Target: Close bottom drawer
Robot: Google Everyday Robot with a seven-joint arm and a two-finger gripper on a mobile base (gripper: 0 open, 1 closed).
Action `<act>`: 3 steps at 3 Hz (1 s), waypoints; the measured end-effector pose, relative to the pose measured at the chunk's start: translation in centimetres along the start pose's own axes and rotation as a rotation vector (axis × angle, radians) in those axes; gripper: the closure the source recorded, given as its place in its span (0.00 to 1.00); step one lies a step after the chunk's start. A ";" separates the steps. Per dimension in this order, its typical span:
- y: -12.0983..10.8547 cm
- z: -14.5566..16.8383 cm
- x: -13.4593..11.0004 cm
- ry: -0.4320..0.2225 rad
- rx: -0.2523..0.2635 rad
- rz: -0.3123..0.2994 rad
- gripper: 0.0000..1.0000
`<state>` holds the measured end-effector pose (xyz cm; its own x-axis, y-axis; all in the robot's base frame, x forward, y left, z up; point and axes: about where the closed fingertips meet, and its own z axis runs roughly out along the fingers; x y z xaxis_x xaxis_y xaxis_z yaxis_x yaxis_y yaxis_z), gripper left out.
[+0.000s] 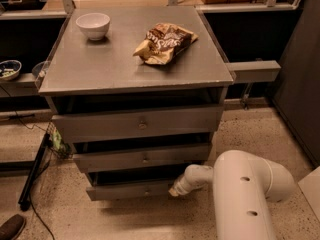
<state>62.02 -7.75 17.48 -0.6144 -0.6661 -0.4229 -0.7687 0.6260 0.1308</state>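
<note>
The bottom drawer point(131, 190) is the lowest grey front of the cabinet, with a small brass knob near its middle. It sits pulled out a little, with a dark gap above it. My gripper point(175, 191) is at the end of the white arm, against the right end of that drawer front. The arm comes in from the lower right. Above are the middle drawer point(142, 158) and the top drawer point(137, 124), both also slightly out.
On the cabinet top point(100, 66) stand a white bowl point(93, 25) and a crumpled snack bag point(164, 43). A black pole point(34, 171) leans at the left on the speckled floor. A grey shelf arm point(252, 70) juts out at the right.
</note>
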 end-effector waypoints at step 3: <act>-0.9 0.5 -0.8 0.006 0.019 -0.023 1.00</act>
<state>63.31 -7.52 17.24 -0.5973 -0.6831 -0.4201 -0.7795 0.6178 0.1037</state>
